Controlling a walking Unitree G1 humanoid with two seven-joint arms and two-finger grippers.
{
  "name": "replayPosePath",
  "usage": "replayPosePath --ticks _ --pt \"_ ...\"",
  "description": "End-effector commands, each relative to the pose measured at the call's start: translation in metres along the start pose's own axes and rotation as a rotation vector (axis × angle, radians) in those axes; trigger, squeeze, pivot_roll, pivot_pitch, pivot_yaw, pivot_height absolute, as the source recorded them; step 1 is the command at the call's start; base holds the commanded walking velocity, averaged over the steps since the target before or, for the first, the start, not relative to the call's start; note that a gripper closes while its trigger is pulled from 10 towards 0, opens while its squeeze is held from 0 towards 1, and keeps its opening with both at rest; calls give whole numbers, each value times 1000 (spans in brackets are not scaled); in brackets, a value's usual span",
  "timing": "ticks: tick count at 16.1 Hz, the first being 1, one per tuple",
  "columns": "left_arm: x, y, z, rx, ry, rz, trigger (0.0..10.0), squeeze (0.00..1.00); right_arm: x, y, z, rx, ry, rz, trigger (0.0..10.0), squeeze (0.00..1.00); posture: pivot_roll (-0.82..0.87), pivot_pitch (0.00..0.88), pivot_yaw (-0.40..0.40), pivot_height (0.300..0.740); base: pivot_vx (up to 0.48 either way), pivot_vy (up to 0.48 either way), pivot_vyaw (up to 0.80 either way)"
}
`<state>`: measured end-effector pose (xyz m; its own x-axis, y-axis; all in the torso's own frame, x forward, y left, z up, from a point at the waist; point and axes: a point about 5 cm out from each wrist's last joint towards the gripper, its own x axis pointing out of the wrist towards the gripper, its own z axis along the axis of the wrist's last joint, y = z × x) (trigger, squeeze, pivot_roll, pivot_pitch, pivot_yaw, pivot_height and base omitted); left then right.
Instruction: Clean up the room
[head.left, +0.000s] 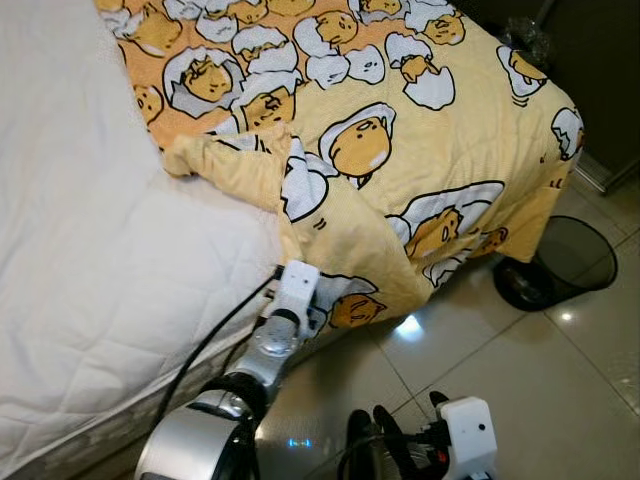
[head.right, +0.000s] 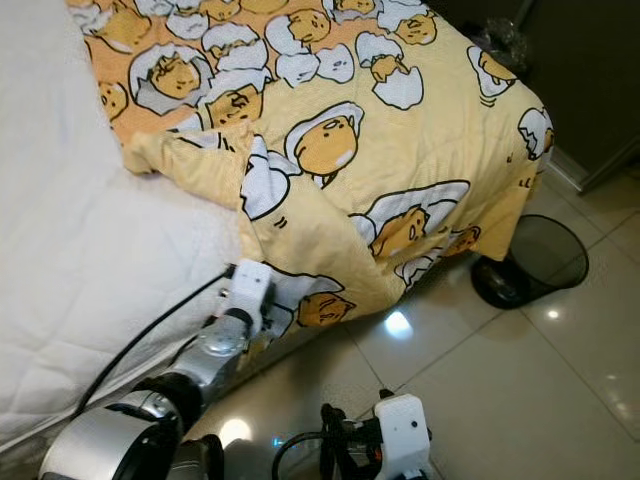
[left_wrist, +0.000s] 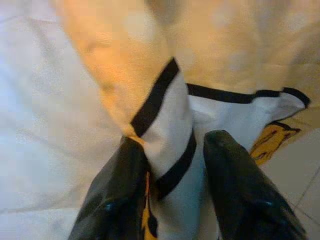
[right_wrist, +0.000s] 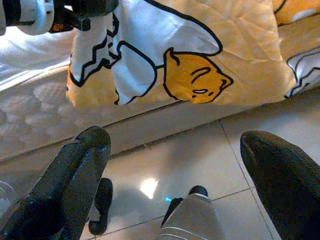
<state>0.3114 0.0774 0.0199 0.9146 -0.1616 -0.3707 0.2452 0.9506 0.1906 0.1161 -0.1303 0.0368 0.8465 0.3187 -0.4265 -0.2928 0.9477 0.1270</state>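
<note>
Jaws of the left gripper are closing on a fold of the yellow blanket: in the left wrist view the two black fingers are standing on either side of a white patch with a black outline, and the cloth is filling the gap between them, so I am judging that they are grasping the blanket's lower edge. From the head camera, the left arm is reaching to the side of the bed, where this edge is hanging down over the white mattress. Jaws of the right gripper are spread wide and holding nothing; they are hovering high above the tiled floor, just beside the bed, with the hanging corner of the blanket in front of them. The step in hand, as I am reading it, is making the bed: the blanket is covering only the far part, one flap is folded back on itself near the middle, and a large part of the mattress is lying bare. The next move is probably calling for a pull of the held edge across the bare mattress, slowly, so that the cloth is not slipping out. The right gripper could be taking the loose corner to help. A black mesh waste bin is standing on the floor by the foot of the bed, partly under the hanging blanket; I cannot tell if something is inside it.
</note>
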Motion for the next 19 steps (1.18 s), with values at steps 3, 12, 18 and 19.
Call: replayPosePath --ticks 3,12,18,19 --pt "-6 -2 -15 -19 47 27 0 0 -3 -9 0 -15 19 -14 10000 0 -226 254 -49 740 0 0 0" --pt "-3 -14 -6 -33 20 -67 0 0 -2 -14 2 -31 34 -11 10000 0 -239 245 -68 740 0 0 0" --pt "-11 1 0 -67 -189 5 0 0 2 -19 2 -35 29 -6 10000 0 -194 223 -74 740 0 0 0" --pt "-15 0 -11 -55 -157 -2 0 0 3 -19 1 -36 31 1 10000 0 -190 222 -75 740 0 0 0"
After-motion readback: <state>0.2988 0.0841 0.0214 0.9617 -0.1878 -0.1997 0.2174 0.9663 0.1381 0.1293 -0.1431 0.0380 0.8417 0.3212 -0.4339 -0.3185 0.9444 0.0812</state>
